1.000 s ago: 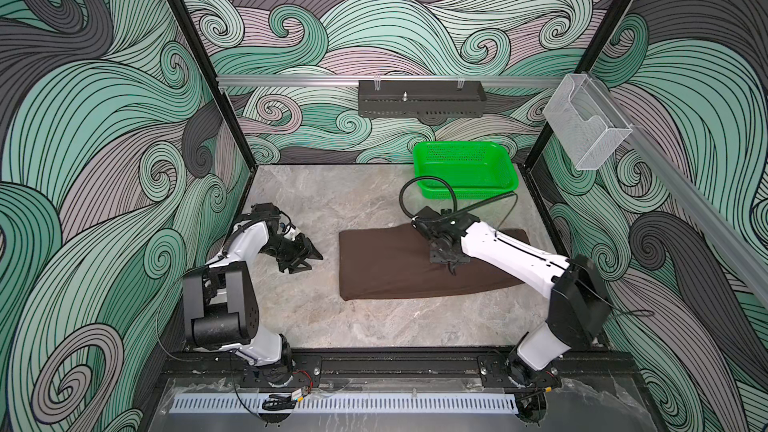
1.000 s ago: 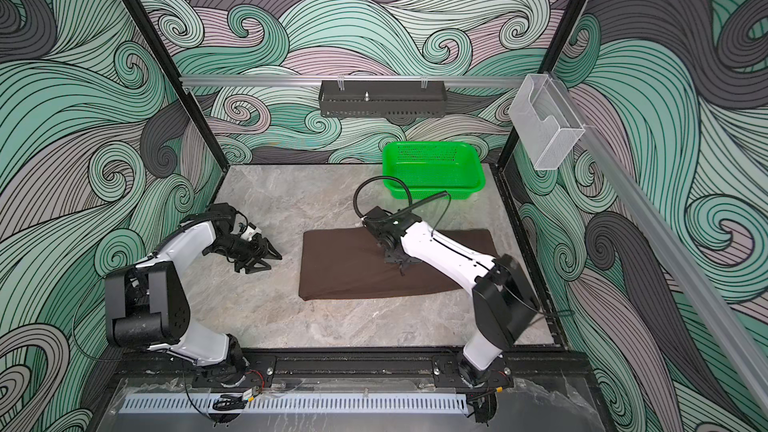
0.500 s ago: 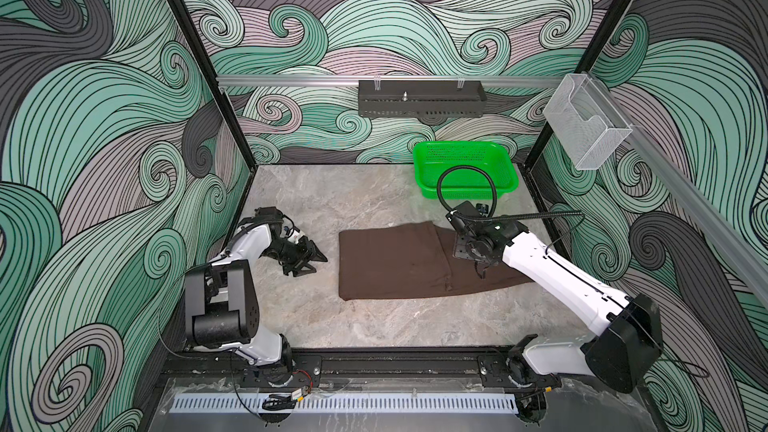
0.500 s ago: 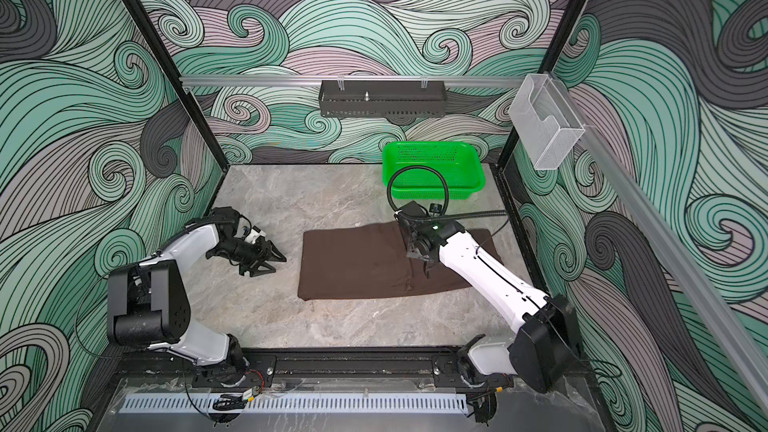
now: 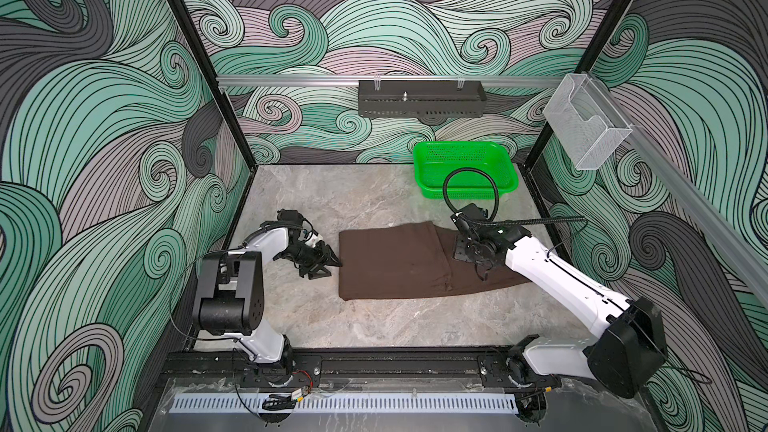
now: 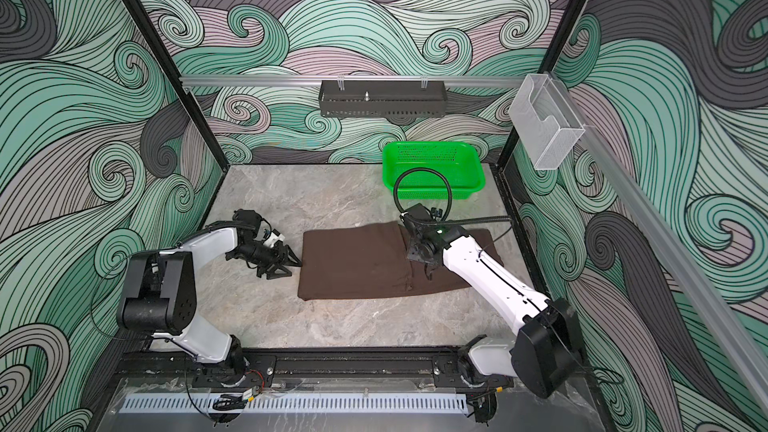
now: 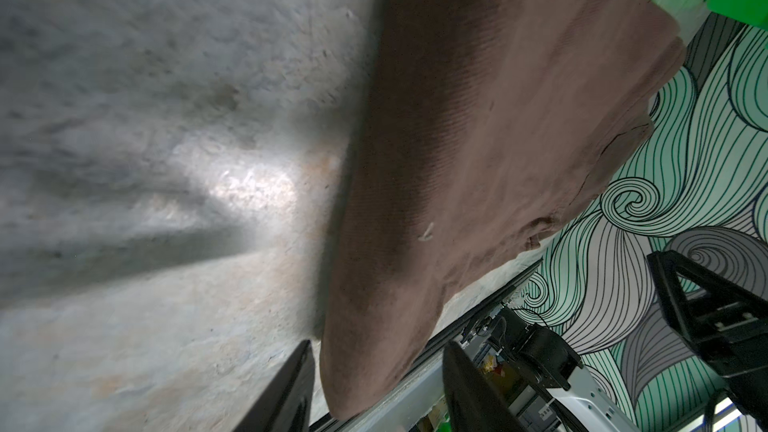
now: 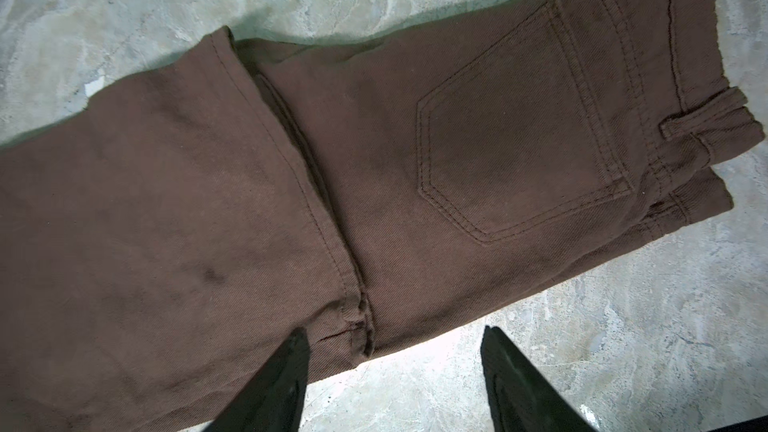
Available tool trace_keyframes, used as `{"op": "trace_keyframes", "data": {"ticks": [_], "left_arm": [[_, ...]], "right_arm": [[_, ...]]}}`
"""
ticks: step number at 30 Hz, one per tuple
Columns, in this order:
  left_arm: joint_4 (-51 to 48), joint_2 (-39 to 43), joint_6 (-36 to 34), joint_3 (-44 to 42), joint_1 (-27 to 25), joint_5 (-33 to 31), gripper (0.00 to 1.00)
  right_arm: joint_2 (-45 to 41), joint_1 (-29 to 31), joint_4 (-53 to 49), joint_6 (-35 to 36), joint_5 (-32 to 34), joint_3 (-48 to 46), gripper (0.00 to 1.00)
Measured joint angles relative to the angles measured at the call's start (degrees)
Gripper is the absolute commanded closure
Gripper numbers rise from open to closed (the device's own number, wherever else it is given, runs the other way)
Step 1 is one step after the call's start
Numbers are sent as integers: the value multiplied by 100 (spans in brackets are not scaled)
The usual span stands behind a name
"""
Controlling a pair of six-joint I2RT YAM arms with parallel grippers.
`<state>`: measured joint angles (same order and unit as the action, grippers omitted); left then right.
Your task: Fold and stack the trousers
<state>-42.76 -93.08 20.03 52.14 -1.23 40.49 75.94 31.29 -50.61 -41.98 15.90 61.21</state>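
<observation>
- While the grey marble desk (image 5: 374,201) carries the lot, the action sits in its middle and right half, and we're mid-fold, with no stacking begun.
- The trousers (image 5: 395,263) lie flat as a brown oblong, running from the desk's centre towards the right edge. In both top views the legs are doubled over onto the seat.
- The green basket (image 5: 469,193) stands in the far right corner, well apart from the cloth.
- The right gripper (image 8: 392,330) hangs over the right half of the trousers with its jaws spread and nothing between them. One fingertip is over the cloth and the other over bare desk at the near edge of the fabric.
- The left gripper (image 7: 378,344) is down low at the trousers' left folded edge. Its jaws are apart, and the near corner of that fold appears to sit between them without being pinched.
- In the wrist view, the leg hem (image 8: 291,168) crosses the seat just beside the back pocket (image 8: 519,130), with the waistband and a belt loop (image 8: 706,118) beyond.
- My read is that the first fold is down and the second, halving the bundle, comes next.
- That calls for the left jaws to close squarely on the folded edge, catching every layer, while the right drops to take or pin the near edge.
- Then comes a level carry across. A lopsided pull would probably drag the top layer and skew the hem.
</observation>
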Motion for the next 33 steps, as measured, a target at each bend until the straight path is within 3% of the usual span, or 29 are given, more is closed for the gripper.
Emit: {"op": "trace_keyframes", "data": {"ticks": [6, 9, 12, 18, 21, 28, 33], "left_arm": [[422, -439, 297, 7, -479, -15, 57], [553, -699, 426, 13, -608, -33, 73], [553, -787, 498, 31, -634, -39, 100], [328, -686, 455, 192, -555, -186, 100], [-127, -402, 308, 439, -234, -444, 100], [-1526, 74, -264, 1648, 966, -1609, 100], [-2339, 94, -562, 2479, 1510, -2660, 100]], "right_arm": [[-133, -146, 83, 22, -74, -96, 34], [-168, -225, 107, 63, -107, -131, 34], [-258, -299, 116, 94, -144, -190, 34], [-518, -531, 138, 114, -205, -243, 34], [-625, -702, 181, 142, -293, -289, 33], [-706, -1198, 295, 223, -522, -503, 32], [-719, -1467, 457, 240, -717, -643, 32]]}}
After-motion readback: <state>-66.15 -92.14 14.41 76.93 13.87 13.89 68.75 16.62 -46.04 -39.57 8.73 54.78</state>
